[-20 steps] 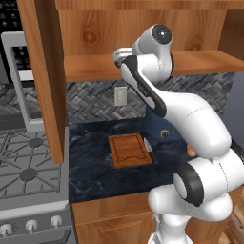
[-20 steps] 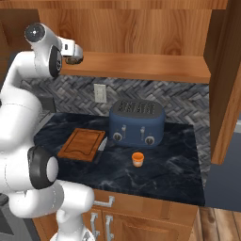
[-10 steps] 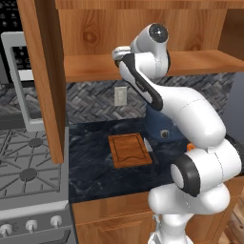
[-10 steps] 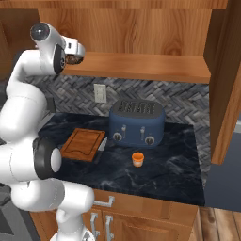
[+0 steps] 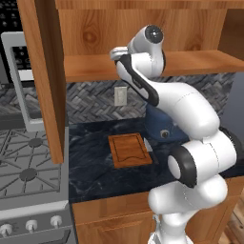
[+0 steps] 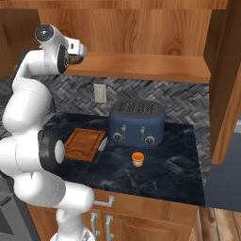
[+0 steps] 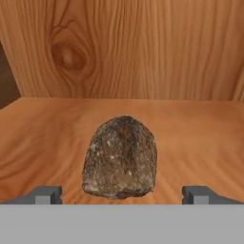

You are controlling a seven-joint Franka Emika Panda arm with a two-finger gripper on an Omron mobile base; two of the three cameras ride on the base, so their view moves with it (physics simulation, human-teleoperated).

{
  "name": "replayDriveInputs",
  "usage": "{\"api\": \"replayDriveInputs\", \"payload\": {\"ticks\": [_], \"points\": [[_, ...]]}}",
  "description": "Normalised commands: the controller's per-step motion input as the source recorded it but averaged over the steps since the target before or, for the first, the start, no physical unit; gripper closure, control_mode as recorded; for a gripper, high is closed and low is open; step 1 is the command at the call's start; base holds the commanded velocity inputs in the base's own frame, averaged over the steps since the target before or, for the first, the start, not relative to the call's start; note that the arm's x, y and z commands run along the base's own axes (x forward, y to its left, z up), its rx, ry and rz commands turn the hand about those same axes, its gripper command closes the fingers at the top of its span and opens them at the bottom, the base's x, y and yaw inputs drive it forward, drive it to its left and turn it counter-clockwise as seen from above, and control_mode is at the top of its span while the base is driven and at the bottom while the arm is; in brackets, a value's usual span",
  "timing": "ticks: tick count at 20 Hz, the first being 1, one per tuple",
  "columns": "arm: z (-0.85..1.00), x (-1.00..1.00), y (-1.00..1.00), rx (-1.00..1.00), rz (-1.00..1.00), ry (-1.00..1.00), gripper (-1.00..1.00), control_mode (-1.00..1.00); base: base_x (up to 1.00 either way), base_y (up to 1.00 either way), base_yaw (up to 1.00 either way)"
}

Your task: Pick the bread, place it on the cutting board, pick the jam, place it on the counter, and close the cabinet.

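Bread point(image 7: 120, 158) sits on the cabinet's point(image 5: 143, 28) inner shelf point(image 7: 200, 143), straight ahead of the hand camera and centred between the two fingertips point(image 7: 43, 194). The claw point(image 7: 121, 195) stands wide apart, one tip on each side of the loaf with shelf wood showing between tip and crust, so nothing is gripped yet. By my reading this is the first step, the reach for the bread, at the point just short of the grasp.

The next move calls for a short push forward so the fingertips pass along both flanks of the lump, then a squeeze across its middle. Its rough, rounded form may roll or slip if pinched too near the front edge, so a deeper bite seems safer. After that it has to be lifted clear of the shelf lip and carried down to the cutting board point(image 5: 129, 150), which lies bare on the table point(image 6: 174, 160) beside the toaster point(image 6: 137, 123).

The jam point(image 6: 137, 159) already stands on the table in front of the toaster, well apart from the board. Both cabinet doors point(image 5: 45, 71) hang open.

The arm rises from the base, bends at the elbow and reaches up, with the wrist turned level so the hand point(image 6: 75, 52) points into the cabinet at shelf height.
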Motion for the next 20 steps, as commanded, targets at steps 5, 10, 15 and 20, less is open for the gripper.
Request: {"api": "replayDriveInputs", "payload": {"ticks": [5,10,15,20], "points": [[-0.02,0.27,0.02,0.0,0.0,0.0,-1.0,-1.0,0.0,0.0,0.0],[-0.07,0.26,0.03,0.0,0.0,0.0,-1.0,-1.0,0.0,0.0,0.0],[-0.07,0.22,0.03,0.0,0.0,0.0,-1.0,-1.0,0.0,0.0,0.0],[-0.06,0.21,0.05,0.0,0.0,0.0,-1.0,-1.0,0.0,0.0,0.0]]}}
